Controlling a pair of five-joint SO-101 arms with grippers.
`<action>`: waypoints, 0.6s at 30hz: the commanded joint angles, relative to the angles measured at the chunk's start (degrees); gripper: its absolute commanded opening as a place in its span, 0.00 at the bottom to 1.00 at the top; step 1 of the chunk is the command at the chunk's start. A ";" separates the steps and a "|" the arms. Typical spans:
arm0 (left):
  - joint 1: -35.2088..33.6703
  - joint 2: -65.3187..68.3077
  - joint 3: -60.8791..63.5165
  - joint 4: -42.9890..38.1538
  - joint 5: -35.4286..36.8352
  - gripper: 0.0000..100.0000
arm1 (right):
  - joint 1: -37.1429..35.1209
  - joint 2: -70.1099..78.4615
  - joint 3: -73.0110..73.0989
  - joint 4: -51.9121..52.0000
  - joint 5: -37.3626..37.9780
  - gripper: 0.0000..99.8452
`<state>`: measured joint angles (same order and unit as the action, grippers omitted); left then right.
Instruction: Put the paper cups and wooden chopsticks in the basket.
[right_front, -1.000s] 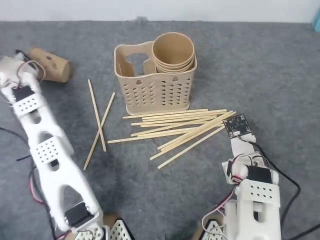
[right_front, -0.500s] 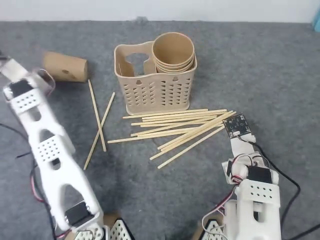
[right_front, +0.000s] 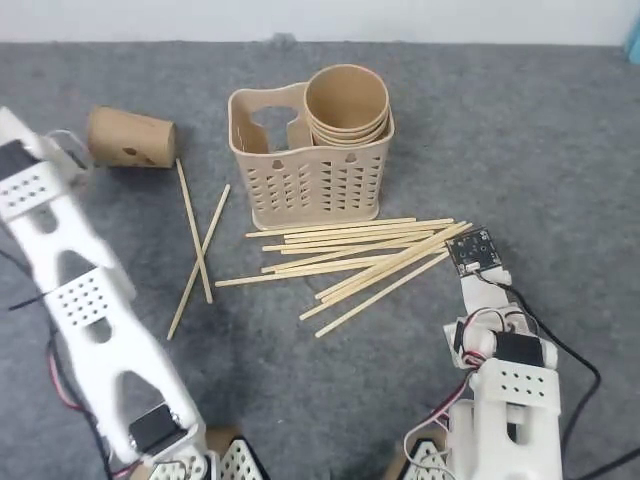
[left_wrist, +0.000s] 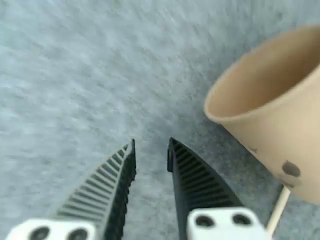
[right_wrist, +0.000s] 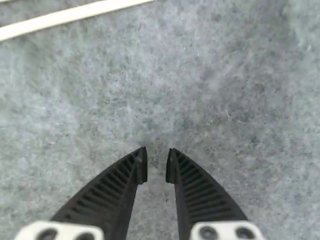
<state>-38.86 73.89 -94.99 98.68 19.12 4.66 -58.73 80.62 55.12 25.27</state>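
**Cups nearly in, chopsticks all still out**

The basket (right_front: 300, 190) is my marker. A stack of cups (right_front: 346, 100) already stands in one of its compartments. I see nothing in the other compartment (right_front: 265, 125). One loose cup (right_front: 130, 137) lies on its side well off the basket, on my left arm's side. Two chopsticks (right_front: 197, 240) lie crossed between that cup and the basket. The main pile (right_front: 360, 255) is fanned out just in front of the basket wall, on my side. By my count the cups are mostly done and no chopstick is in.

My left claw (left_wrist: 151, 145) is slightly parted and holds nothing; its tips are just beside the loose cup's rim. My right claw (right_wrist: 156, 151) is all but clenched on nothing. It hangs over bare mat (right_front: 520, 130) at the pile's end farthest from the loose cup.

For room, open mat runs wide past the basket on the right arm's side. Behind the basket the mat ends at a pale strip. The pile crowds the basket's front, so I would judge that side tight.
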 joint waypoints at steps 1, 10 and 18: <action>-3.25 -10.02 -1.19 1.93 -0.62 0.10 | -1.19 -1.45 -0.35 -1.01 0.70 0.07; 2.20 -13.36 -1.19 -12.92 8.62 0.11 | -3.21 -1.45 -0.18 -0.92 0.70 0.07; 12.66 -6.95 0.48 -29.54 3.69 0.11 | -2.95 -1.45 -0.18 -0.92 0.70 0.07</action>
<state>-29.45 66.15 -94.46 74.68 26.15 2.02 -58.73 80.79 55.12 25.27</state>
